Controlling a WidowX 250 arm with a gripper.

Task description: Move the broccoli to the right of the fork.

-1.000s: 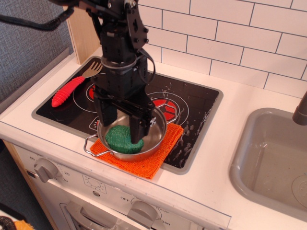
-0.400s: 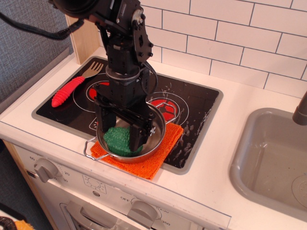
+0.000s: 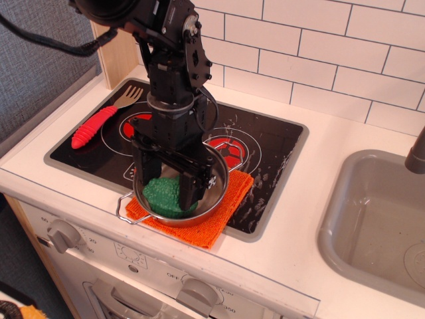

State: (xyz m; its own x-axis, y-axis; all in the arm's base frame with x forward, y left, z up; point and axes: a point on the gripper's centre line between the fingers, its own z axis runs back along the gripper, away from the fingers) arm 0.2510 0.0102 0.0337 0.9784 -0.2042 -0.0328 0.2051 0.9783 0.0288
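Note:
The broccoli (image 3: 159, 197) is a bumpy dark-green lump lying inside the steel pot (image 3: 221, 181) at the front of the black stovetop (image 3: 265, 143). My gripper (image 3: 164, 193) is lowered into the pot, open, with one finger on each side of the broccoli; its right finger (image 3: 187, 193) hides part of it. I cannot tell whether the fingers touch it. The fork (image 3: 98, 121), with a red ribbed handle and tan tines, lies at the stovetop's far left, well apart from the pot.
The pot stands on an orange cloth (image 3: 214, 228) at the stove's front edge. A grey sink (image 3: 372, 226) lies at the right, with a dark faucet (image 3: 416, 156). A white tiled wall runs behind. Knobs (image 3: 63, 234) line the front panel.
My gripper has come down deeper into the pot and shifted slightly left, its fingers now straddling the broccoli. The pot and broccoli have hardly moved.

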